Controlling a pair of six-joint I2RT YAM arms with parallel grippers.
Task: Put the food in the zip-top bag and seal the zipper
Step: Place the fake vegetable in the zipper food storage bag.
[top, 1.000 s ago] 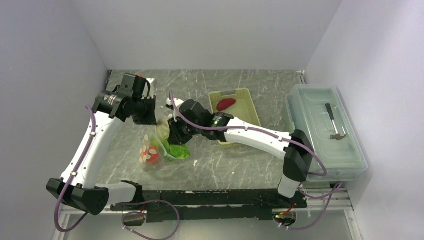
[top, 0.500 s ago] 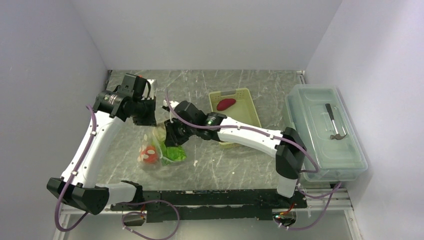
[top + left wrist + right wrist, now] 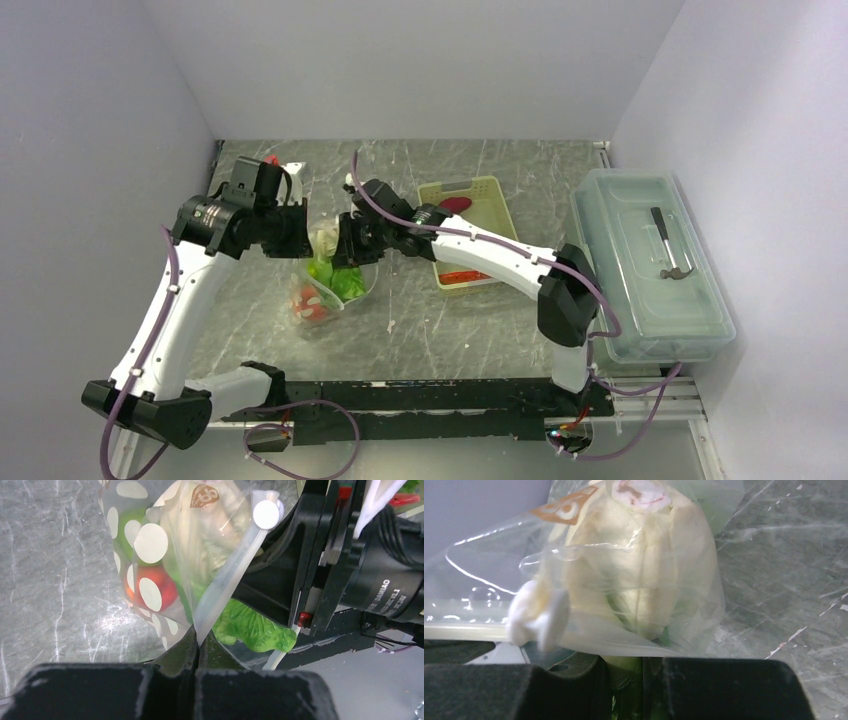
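The clear zip-top bag (image 3: pixel 330 285) with white dots hangs between my two grippers above the table. Inside it are an orange-red ball (image 3: pixel 150 587), green lettuce (image 3: pixel 250 627) and a pale leafy piece (image 3: pixel 644 565). My left gripper (image 3: pixel 297 232) is shut on the whitish zipper strip (image 3: pixel 227 575) at one end of the mouth. A white slider (image 3: pixel 266 514) sits on the strip. My right gripper (image 3: pixel 350 242) is shut on the green lettuce at the bag's mouth, next to the slider (image 3: pixel 536 615). A red strip (image 3: pixel 465 276) lies in the yellow-green basket (image 3: pixel 495 205).
A dark red piece (image 3: pixel 458 204) also lies in the basket, partly behind the right arm. A clear lidded box (image 3: pixel 645 270) holding a hammer (image 3: pixel 668 250) stands at the right. White walls enclose the left, back and right sides.
The right gripper moved toward the back. The right arm swung back over the basket, uncovering the red strip.
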